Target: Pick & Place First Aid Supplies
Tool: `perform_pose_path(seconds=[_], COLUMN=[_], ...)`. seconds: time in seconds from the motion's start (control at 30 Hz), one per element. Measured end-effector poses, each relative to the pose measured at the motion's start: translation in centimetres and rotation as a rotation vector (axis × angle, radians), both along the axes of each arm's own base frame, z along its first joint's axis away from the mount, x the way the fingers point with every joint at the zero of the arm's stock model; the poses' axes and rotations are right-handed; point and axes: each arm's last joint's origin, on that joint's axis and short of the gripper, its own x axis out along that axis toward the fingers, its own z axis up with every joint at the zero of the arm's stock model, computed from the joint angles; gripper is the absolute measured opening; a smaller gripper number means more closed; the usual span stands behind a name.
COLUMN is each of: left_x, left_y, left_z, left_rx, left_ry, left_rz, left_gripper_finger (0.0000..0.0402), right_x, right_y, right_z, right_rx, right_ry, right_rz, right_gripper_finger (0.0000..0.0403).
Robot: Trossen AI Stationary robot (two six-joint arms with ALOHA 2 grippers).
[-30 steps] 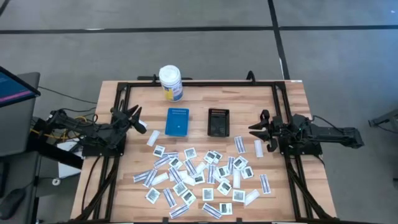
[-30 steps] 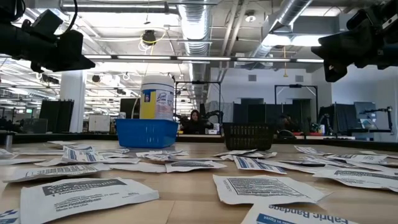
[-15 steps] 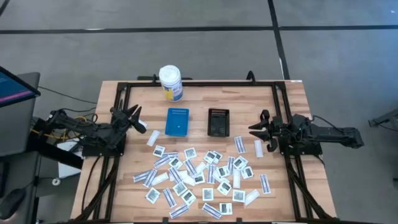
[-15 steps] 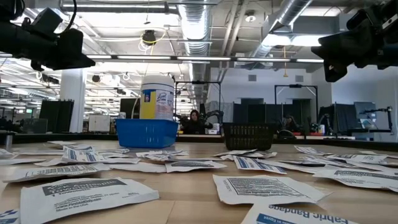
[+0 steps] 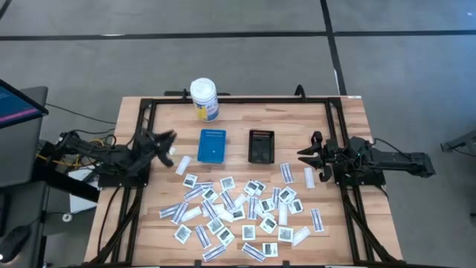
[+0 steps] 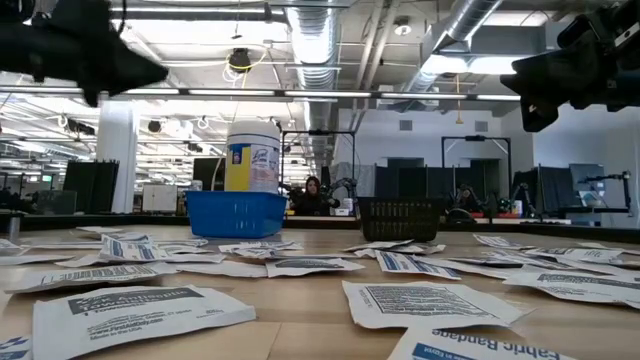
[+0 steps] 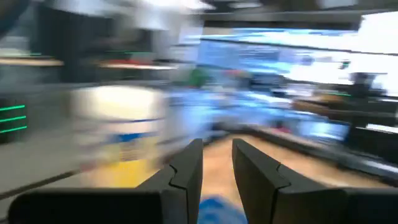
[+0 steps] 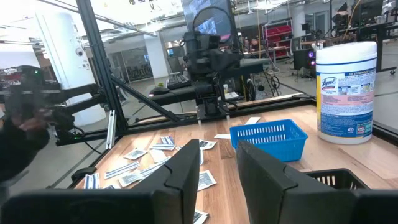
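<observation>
Dozens of small flat white paper packets [image 5: 238, 208] lie scattered on the near middle of the wooden table; they also show in the low view [image 6: 430, 300] and the right wrist view [image 8: 155, 155]. My left gripper [image 5: 168, 140] hovers above the table's left side, open and empty, its fingers [image 7: 186, 177] blurred. My right gripper [image 5: 306, 155] hovers above the right side, open and empty [image 8: 217, 149], pointing toward the table's left. Both are clear of the packets.
A blue tray [image 5: 212, 145] and a black tray [image 5: 261, 147] stand side by side behind the packets. A white bottle with a yellow label [image 5: 204, 99] stands at the far edge. A black frame [image 5: 238, 98] runs round the table. A person sits far off in the room [image 6: 313, 192].
My left gripper has swung a little toward the table's right, toward the blue tray, and shows blurred in the low and high views. My right gripper and the packets have kept still.
</observation>
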Motion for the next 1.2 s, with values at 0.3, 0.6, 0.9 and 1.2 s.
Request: perform_pose_path(seconds=[0.3,0.6,0.9,1.2], left_x=[1.1,6.0,6.4,4.6], left_y=[-1.9,-3.2,-2.1,0.4], left_z=[1.7,5.1,5.5,2.6], left_rx=[0.140,0.174,-0.110,-0.447], left_ry=[-0.107,0.368,0.740,0.831], left_rz=[-0.565,-0.393,-0.061,0.141], left_gripper_finger=[0.0088,0.0088,0.0088,0.0088], right_x=[0.0,0.0,-0.2,0.2], right_y=[-0.1,-0.3,-0.2,-0.1], right_z=[0.0,0.0,1.4,3.0], right_rx=[-0.016,-0.218,-0.138,-0.012], right_ry=[-0.001,0.001,-0.142,-0.298], right_rz=[-0.016,-0.070,-0.072,-0.035], right_gripper_finger=[0.0102,0.0102,0.0102,0.0102])
